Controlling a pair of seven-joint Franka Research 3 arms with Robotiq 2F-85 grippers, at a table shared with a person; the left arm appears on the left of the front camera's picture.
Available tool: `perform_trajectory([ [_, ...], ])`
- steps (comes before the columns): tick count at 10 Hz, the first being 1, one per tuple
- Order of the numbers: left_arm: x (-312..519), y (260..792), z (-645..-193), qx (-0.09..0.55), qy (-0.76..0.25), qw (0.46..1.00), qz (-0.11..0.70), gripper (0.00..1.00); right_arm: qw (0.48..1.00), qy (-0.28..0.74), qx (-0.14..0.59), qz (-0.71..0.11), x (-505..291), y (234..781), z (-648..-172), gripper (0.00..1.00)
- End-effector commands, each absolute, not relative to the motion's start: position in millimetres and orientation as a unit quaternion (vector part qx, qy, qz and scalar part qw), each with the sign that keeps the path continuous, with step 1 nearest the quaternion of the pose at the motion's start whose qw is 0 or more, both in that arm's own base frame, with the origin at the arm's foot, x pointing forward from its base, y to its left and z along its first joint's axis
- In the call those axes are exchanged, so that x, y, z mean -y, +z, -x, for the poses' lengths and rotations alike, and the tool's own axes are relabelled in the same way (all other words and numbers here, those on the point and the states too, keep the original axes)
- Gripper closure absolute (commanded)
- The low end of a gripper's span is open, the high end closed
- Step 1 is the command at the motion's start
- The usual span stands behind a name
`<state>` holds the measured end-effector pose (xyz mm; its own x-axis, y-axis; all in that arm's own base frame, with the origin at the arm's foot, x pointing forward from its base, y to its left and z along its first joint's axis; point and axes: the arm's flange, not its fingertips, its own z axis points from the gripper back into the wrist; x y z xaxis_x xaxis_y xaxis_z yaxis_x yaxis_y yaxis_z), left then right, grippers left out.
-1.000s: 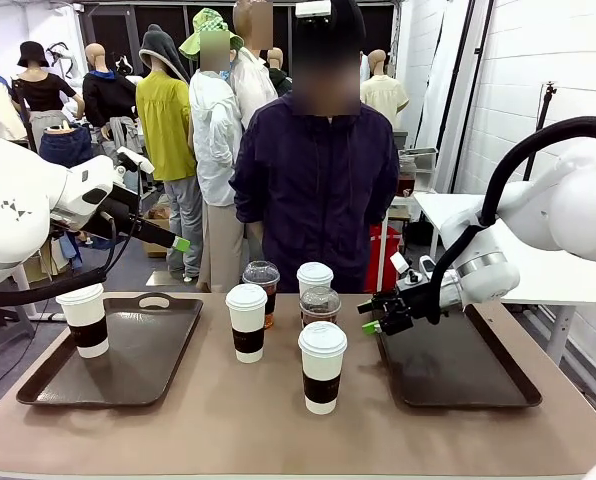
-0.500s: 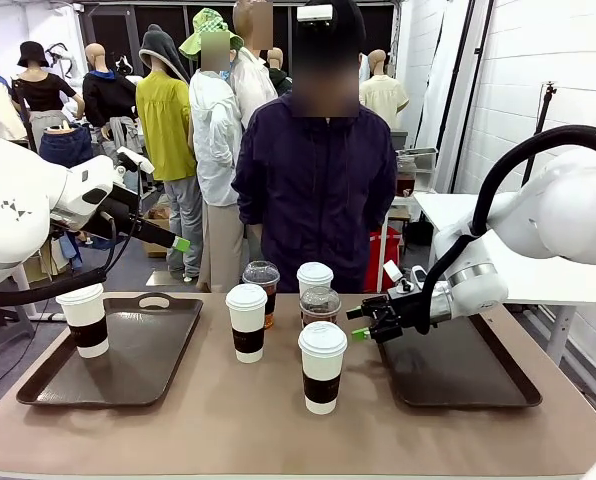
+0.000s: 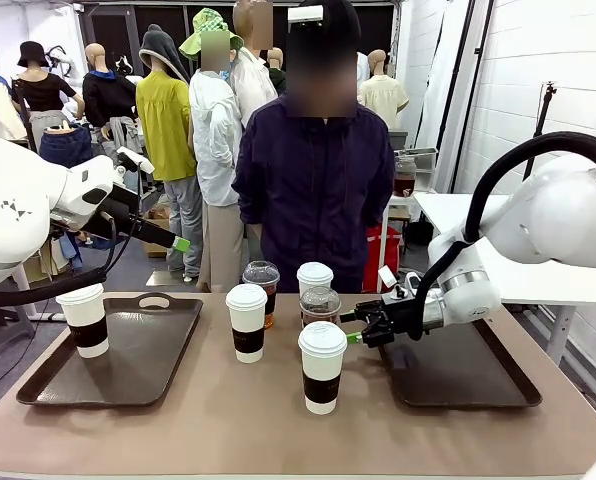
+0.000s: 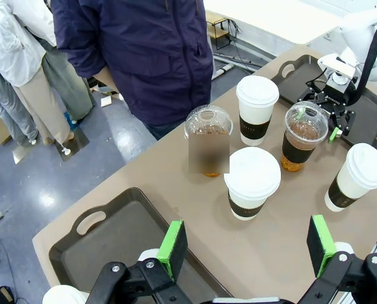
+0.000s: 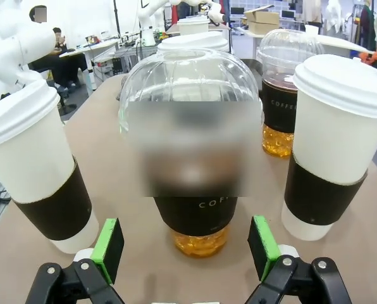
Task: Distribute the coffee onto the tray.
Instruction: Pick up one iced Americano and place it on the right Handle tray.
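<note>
Clear dome-lidded cup [image 5: 193, 209] — dark coffee, brown sleeve, amber base — just before spread right pincer [image 5: 185, 239]; left pincer [image 4: 247, 246] likewise spread

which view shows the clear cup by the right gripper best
Right wrist view: the clear cup is close up, centred. Front view: it is partly hidden behind a white cup. Left wrist view: whole but small.

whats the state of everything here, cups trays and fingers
left tray, holds one paper cup
right tray, nothing on it
paper cups, four, upright, lids on
clear cups, two, upright, lids on
left fingers, open, raised
right fingers, open, facing front clear cup
</note>
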<state>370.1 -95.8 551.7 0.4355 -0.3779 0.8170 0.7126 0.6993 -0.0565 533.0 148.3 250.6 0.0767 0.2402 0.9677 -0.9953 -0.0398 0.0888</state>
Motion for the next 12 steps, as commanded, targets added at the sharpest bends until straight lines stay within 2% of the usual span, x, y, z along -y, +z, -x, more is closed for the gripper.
perform_trajectory([
  [1, 94, 552, -370, 0.415, -0.33, 0.823, 0.202, 0.0, 0.552, 0.544, 0.422, -0.47, -157, 249, -541, 0.0],
  [12, 94, 552, -370, 0.415, -0.33, 0.823, 0.202, 0.0, 0.543, 0.552, 0.406, -0.485, -197, 246, -552, 0.0],
])
